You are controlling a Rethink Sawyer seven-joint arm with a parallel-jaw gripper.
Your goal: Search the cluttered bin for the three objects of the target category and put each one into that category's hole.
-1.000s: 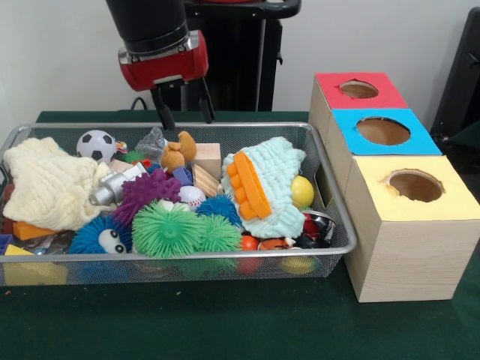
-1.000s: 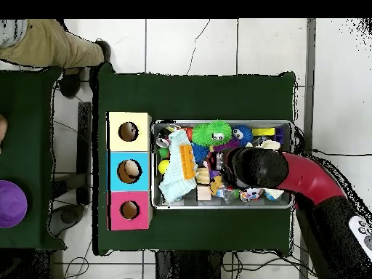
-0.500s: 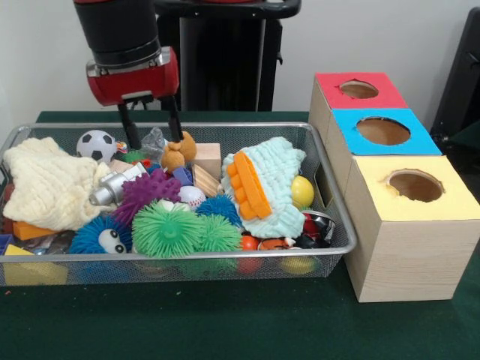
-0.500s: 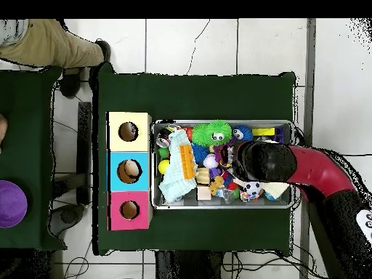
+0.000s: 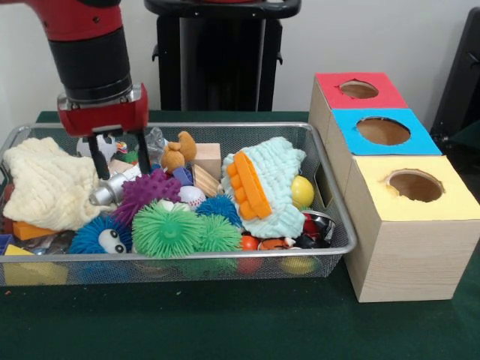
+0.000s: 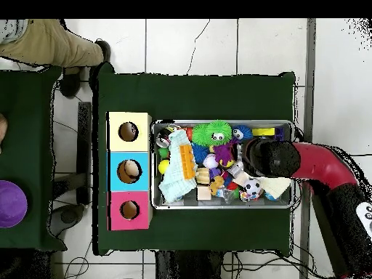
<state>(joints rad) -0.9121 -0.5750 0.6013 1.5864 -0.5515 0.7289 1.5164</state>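
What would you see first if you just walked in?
The red arm's gripper, fingers apart, hangs low over the left part of the wire bin, above a silver toy. Bright spiky balls crowd the bin's front. Right of it stand three boxes with round holes.

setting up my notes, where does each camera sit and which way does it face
Front view: sits across the table facing the pedestal, looking at the wire bin and three boxes; the red arm's claw, open, hangs over the bin's left part.
Overhead view: sits above, looking straight down, robot base at the bottom; the arm enters from the right, and a person's leg shows top left.
Both share the bin, the yellow box and the arm.
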